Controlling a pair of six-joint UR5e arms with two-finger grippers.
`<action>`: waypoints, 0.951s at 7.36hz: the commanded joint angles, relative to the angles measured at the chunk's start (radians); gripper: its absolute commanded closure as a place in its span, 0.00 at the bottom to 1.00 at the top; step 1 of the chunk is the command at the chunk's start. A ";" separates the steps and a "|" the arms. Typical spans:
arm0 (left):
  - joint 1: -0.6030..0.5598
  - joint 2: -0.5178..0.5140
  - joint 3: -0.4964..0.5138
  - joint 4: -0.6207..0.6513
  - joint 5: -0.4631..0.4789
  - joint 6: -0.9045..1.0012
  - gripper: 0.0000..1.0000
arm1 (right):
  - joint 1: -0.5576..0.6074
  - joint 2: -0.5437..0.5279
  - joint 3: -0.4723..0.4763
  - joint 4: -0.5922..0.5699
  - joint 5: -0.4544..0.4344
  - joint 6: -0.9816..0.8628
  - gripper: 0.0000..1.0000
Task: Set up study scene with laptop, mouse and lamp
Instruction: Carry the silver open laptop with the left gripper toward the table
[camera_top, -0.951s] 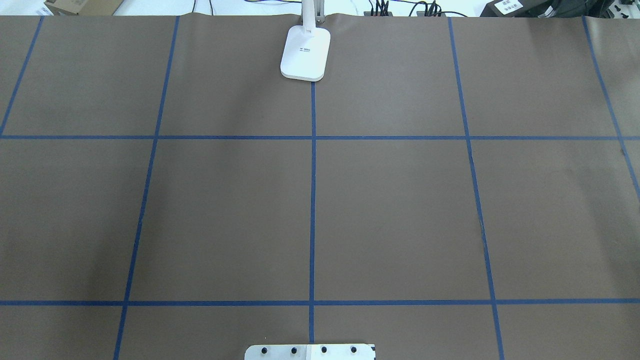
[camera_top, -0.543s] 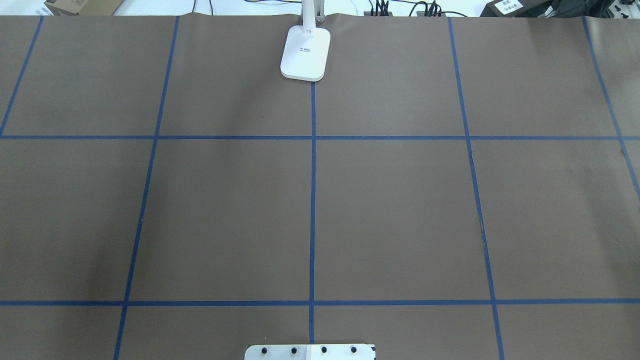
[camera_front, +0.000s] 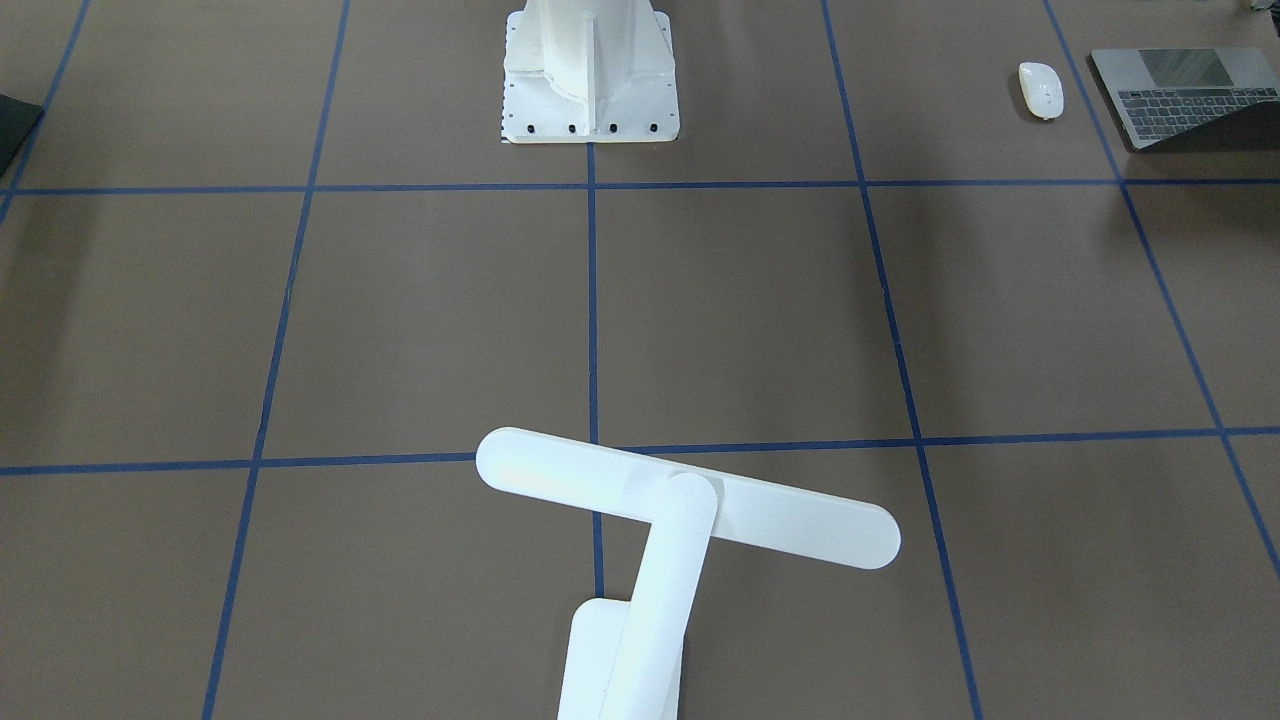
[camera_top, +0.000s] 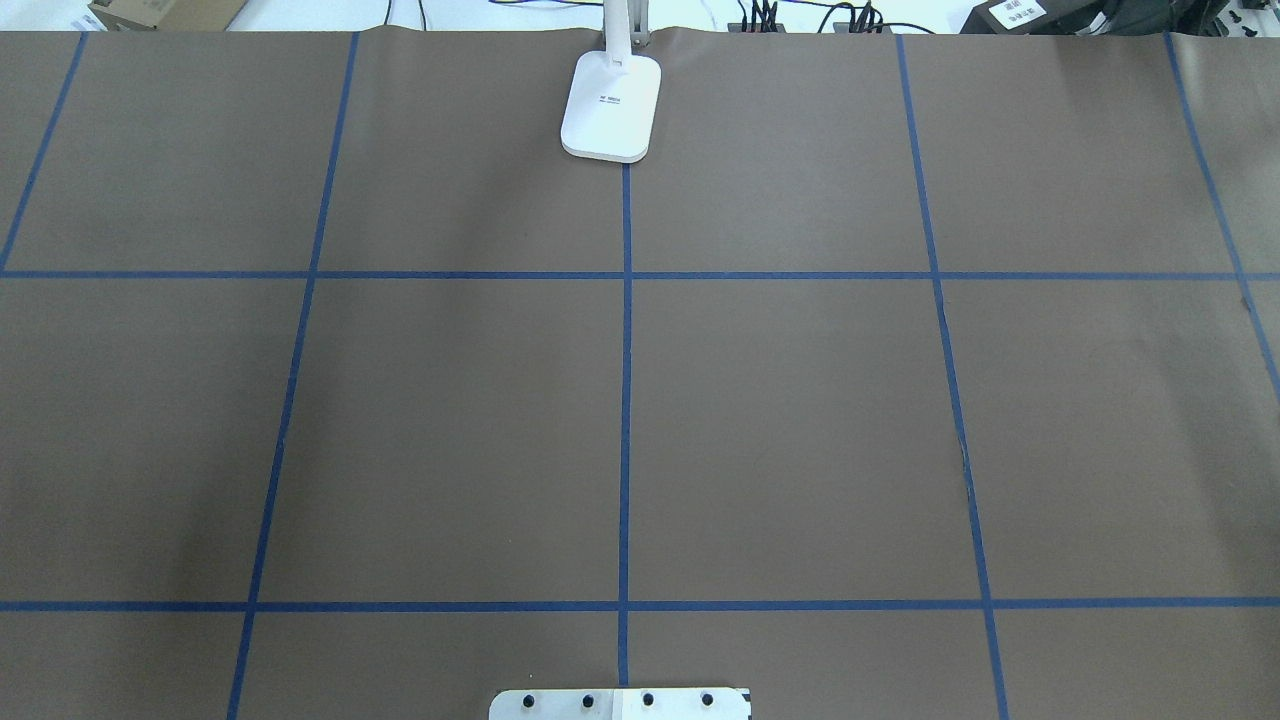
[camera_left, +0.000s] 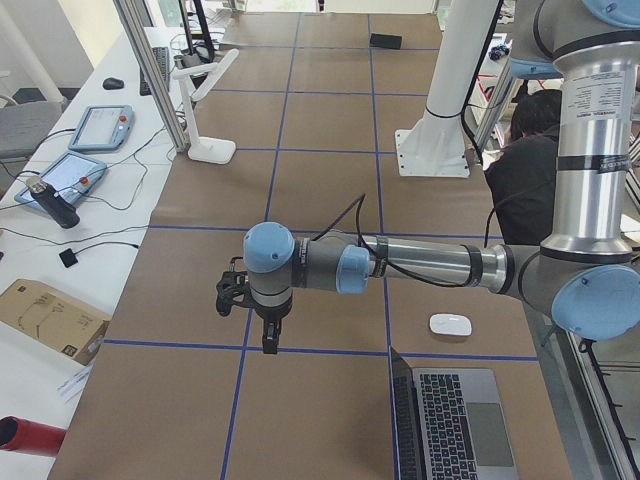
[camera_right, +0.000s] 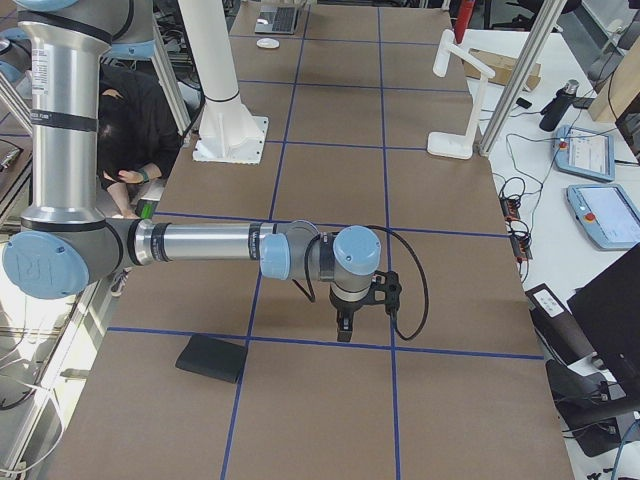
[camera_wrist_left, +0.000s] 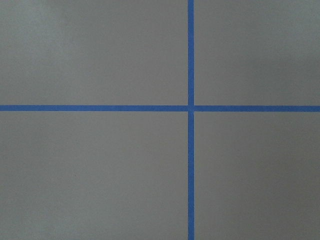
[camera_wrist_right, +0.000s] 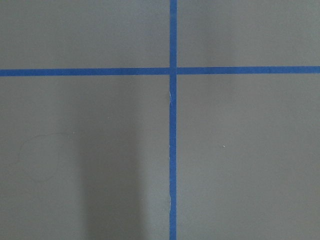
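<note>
The white lamp (camera_front: 690, 510) stands at the table's far middle edge, its base (camera_top: 610, 105) on the centre tape line. The grey laptop (camera_front: 1180, 95) lies open near the robot's left end, and the white mouse (camera_front: 1040, 88) is just beside it. My left gripper (camera_left: 269, 345) hangs above bare mat, well away from the mouse (camera_left: 450, 324) and laptop (camera_left: 450, 420). My right gripper (camera_right: 343, 330) hovers over the mat at the other end. Both show only in the side views, so I cannot tell whether they are open or shut. The wrist views show only mat and tape.
A white bolted pedestal (camera_front: 590, 70) rises at the robot's side of the table. A black square pad (camera_right: 212, 357) lies near the right end. A person (camera_left: 525, 160) sits behind the pedestal. Tablets and cables (camera_right: 590, 190) line the side bench.
</note>
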 joint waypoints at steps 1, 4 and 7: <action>0.000 -0.009 -0.010 0.000 0.002 0.002 0.01 | 0.002 -0.008 0.004 0.005 0.011 -0.004 0.00; 0.002 0.008 0.008 -0.133 0.000 -0.003 0.01 | 0.009 -0.018 0.016 0.002 0.011 -0.008 0.00; 0.002 0.020 0.018 -0.130 0.000 -0.006 0.01 | 0.012 -0.022 0.044 -0.001 0.010 0.000 0.00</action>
